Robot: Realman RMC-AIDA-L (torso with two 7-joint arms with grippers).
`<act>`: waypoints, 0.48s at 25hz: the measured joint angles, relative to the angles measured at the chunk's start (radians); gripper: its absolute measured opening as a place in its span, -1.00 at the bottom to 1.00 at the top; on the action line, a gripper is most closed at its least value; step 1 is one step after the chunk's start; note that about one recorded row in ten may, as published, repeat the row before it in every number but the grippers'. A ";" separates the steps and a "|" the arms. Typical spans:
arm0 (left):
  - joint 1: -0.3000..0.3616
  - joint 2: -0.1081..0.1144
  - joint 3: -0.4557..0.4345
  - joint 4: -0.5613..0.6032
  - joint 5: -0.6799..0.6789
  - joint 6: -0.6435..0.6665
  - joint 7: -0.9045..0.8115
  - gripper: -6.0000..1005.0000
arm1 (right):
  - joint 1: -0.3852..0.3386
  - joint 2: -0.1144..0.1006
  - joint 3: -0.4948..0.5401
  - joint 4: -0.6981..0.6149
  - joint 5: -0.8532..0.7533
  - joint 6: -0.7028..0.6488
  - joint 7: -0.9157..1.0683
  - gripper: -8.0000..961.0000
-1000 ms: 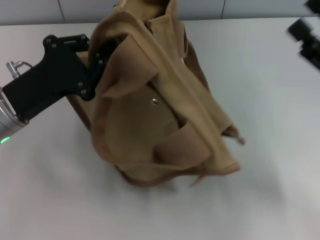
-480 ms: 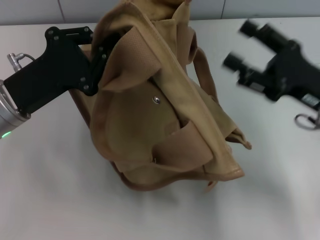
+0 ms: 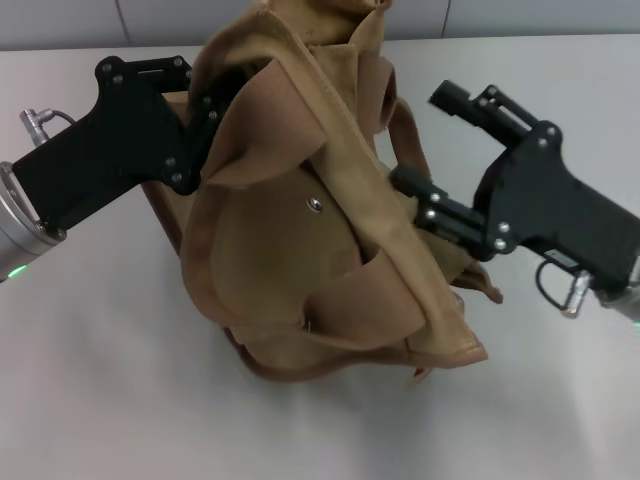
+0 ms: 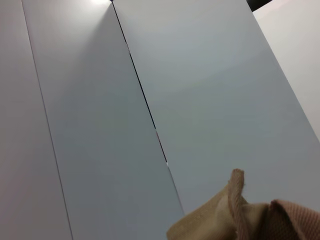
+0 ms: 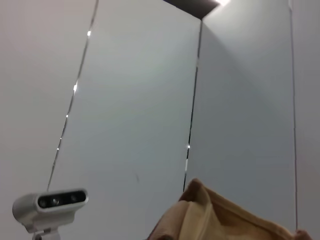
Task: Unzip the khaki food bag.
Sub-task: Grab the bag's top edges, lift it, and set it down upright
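Seen from the head camera, one khaki food bag (image 3: pixel 320 220) stood slumped at the middle of a white table (image 3: pixel 90 380), its soft canvas folded and creased, brown trim running along its edges and a single round metal snap (image 3: pixel 315 204) showing on its front. Two wide webbing handles were visible, one ribbed strap (image 3: pixel 262 110) arching near the top and another (image 3: pixel 365 290) drooping low across the front. Two black angular grippers flanked the bag. The left gripper (image 3: pixel 205 110) was pressed into the fabric at the bag's upper left side, its fingertips buried in the folds, gripping the cloth. The right gripper (image 3: pixel 428 145) stood spread wide, one finger (image 3: pixel 420 190) touching the bag's right side and the other (image 3: pixel 455 98) clear above the table.

In the left wrist view, one corner of tan canvas (image 4: pixel 210 225) and a strip of ribbed webbing (image 4: pixel 295 220) rose before smooth grey wall panels (image 4: pixel 200 100).

In the right wrist view, a folded peak of khaki cloth (image 5: pixel 220 215) appeared beneath grey panels (image 5: pixel 135 100), with one small white camera (image 5: pixel 50 204) on a stand nearby.
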 joint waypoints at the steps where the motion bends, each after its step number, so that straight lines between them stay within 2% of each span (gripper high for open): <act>1: 0.000 -0.001 0.000 -0.001 0.000 0.004 0.000 -0.90 | 0.015 0.000 -0.002 0.034 0.000 0.014 -0.057 0.66; 4: 0.000 -0.001 0.000 -0.002 0.000 0.005 0.000 -0.90 | 0.026 0.001 0.001 0.068 0.000 0.040 -0.121 0.66; 9: -0.001 -0.001 -0.003 -0.010 -0.001 0.005 0.001 -0.90 | 0.048 0.002 0.025 0.103 0.001 0.120 -0.197 0.32; 12: -0.004 -0.001 -0.002 -0.012 -0.001 0.005 0.002 -0.90 | 0.059 0.003 0.032 0.127 0.001 0.149 -0.256 0.32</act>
